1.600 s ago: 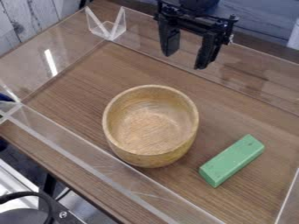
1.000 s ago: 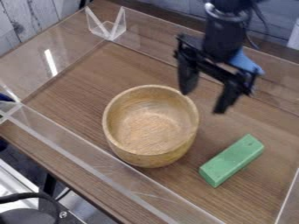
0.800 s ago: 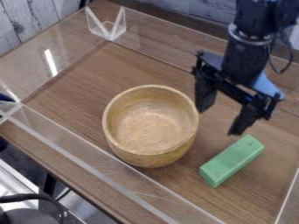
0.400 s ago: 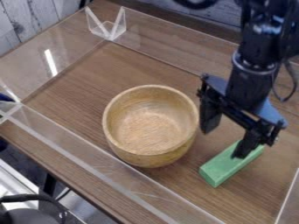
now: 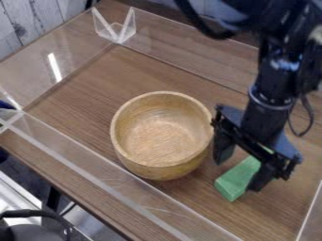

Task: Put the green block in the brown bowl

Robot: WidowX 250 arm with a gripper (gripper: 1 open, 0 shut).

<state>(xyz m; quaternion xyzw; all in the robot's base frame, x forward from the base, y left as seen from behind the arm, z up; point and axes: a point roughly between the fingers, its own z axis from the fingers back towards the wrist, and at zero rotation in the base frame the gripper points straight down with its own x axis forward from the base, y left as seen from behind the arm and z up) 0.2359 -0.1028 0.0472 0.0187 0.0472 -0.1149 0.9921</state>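
Note:
The green block (image 5: 236, 180) lies flat on the wooden table, right of the brown bowl (image 5: 161, 134); only its near end shows. My gripper (image 5: 250, 166) points straight down over the block, open. One dark finger (image 5: 225, 151) stands between the bowl and the block, the other finger (image 5: 278, 173) at the block's right side. The fingers straddle the bar, and I cannot tell whether they touch it. The round tan bowl stands upright with nothing in it.
Clear acrylic walls (image 5: 75, 146) fence the table on the left, back and front. A small clear bracket (image 5: 115, 25) stands at the back left corner. The arm (image 5: 284, 66) rises toward the top right.
The open gripper came from the back of the table toward the front right and sank down over the green block. Block and bowl have stayed put.

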